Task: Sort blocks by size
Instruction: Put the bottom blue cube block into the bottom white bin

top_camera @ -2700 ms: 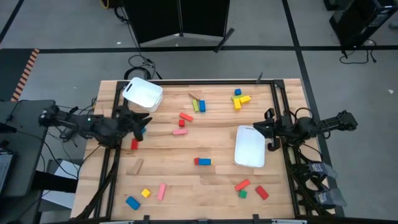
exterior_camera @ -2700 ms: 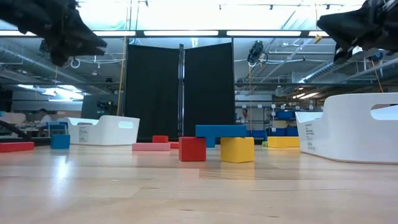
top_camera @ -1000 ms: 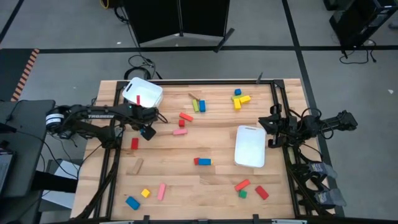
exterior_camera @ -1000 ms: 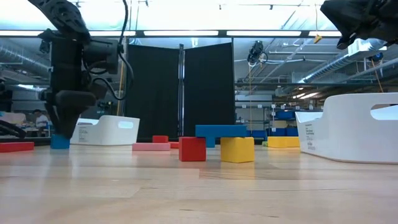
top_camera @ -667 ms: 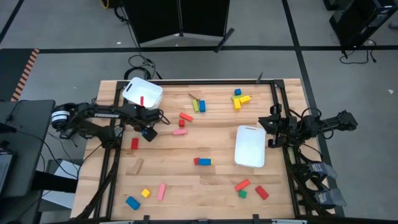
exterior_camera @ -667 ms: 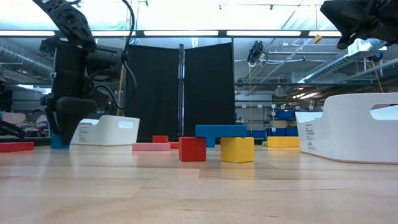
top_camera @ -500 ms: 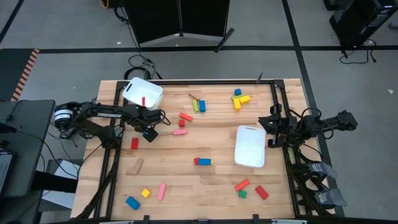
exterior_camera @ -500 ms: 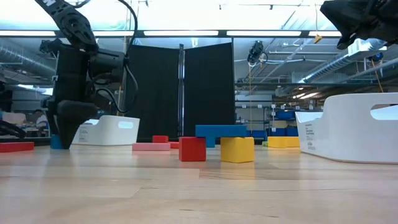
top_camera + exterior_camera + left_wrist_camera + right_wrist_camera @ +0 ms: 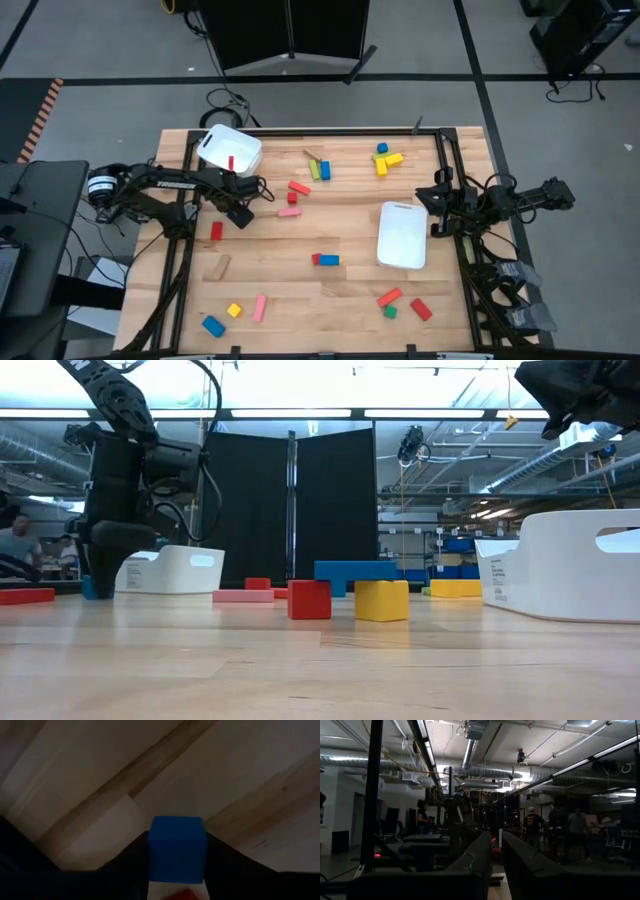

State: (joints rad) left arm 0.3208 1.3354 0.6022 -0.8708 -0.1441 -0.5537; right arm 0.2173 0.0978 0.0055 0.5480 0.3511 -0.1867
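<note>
Lowered since a second ago, the left gripper (image 9: 176, 870) now pinches one small blue wooden cube (image 9: 177, 848); the right gripper (image 9: 494, 865) hangs nearly closed, beside one of two white plastic bins (image 9: 402, 236).

You see two dark, jointed arms: the left arm (image 9: 160, 190) carries looping black cables and a white ring at its elbow; the right arm (image 9: 500, 200) is all black.

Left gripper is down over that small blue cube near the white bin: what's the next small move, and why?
Probably finish closing, then lift straight up. In the left wrist view the small blue wooden cube sits between the left gripper's dark fingers, resting on the wooden table. The white plastic bin is close by.
</note>
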